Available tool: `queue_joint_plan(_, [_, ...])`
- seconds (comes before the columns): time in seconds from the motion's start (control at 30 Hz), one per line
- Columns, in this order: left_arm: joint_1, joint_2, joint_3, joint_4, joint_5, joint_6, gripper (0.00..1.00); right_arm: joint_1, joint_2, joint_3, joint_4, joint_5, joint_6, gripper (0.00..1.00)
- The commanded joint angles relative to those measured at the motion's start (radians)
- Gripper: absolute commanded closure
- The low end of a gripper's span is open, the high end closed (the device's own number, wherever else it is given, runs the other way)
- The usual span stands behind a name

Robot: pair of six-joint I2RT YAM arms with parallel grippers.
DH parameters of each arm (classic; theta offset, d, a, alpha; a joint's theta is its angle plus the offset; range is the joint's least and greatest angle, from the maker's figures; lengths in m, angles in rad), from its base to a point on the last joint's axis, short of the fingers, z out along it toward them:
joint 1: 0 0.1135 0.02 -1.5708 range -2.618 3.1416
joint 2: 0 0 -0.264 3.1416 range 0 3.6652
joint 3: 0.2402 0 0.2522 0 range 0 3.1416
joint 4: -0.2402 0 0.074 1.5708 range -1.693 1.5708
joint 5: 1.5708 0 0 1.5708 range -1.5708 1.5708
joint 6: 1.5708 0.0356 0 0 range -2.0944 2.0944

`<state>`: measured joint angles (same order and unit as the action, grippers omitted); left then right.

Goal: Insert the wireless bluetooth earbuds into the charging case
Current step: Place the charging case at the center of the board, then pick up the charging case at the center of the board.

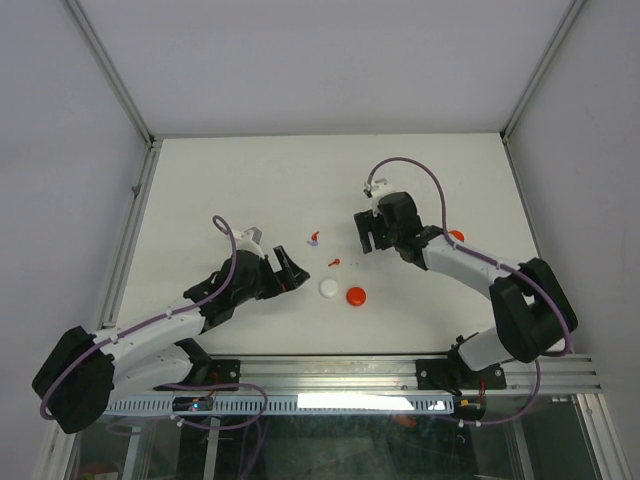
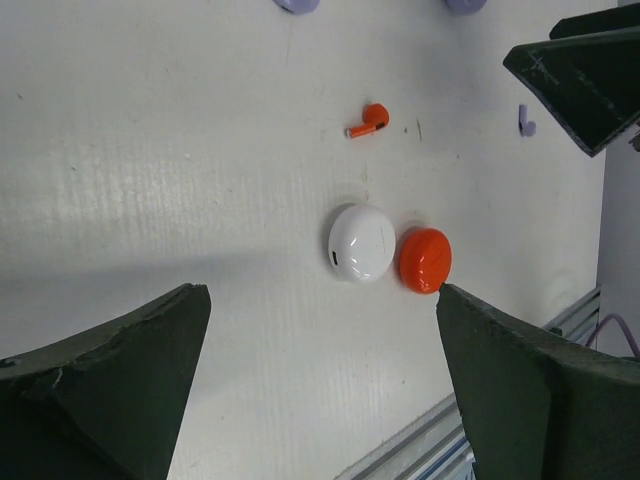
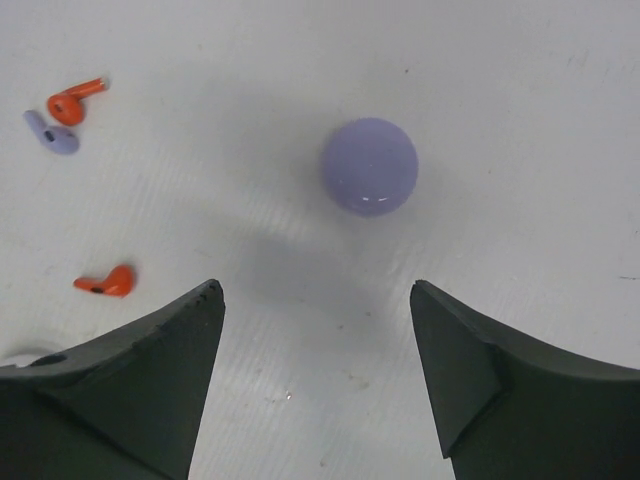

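The white case (image 1: 328, 288) sat closed on the table (image 1: 200, 200), with a red case (image 1: 355, 296) just beside it on its right. To its left the left gripper (image 2: 322, 290) hung with jaws spread wide, holding nothing. Just beyond the white case lay a red earbud (image 1: 334, 263). Farther beyond it, a second red earbud (image 3: 72, 102) and a pale purple earbud (image 3: 52, 133) lay close together, all three outside any case. Beyond and right of the white case, the right gripper (image 3: 315, 285) hovered with jaws apart and empty, near a purple case (image 3: 368, 165).
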<state>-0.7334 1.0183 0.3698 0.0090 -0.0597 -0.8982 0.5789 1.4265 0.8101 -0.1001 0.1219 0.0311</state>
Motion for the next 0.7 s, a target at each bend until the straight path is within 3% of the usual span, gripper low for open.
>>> queue_joint_plan(0.0, [0.046,-0.059,0.010,-0.030,-0.031,0.020,0.01,-0.058,0.105,0.081,0.098,-0.027,-0.050,0.23])
queue_joint_plan(0.37, [0.176,-0.100,0.011,-0.074,0.049,0.064,0.01,-0.107,0.346,0.237,0.105,-0.090,-0.129,0.30])
queue_joint_plan(0.67, [0.193,-0.096,0.018,-0.055,0.067,0.077,0.01,-0.108,0.392,0.269,0.051,-0.124,-0.137,0.41])
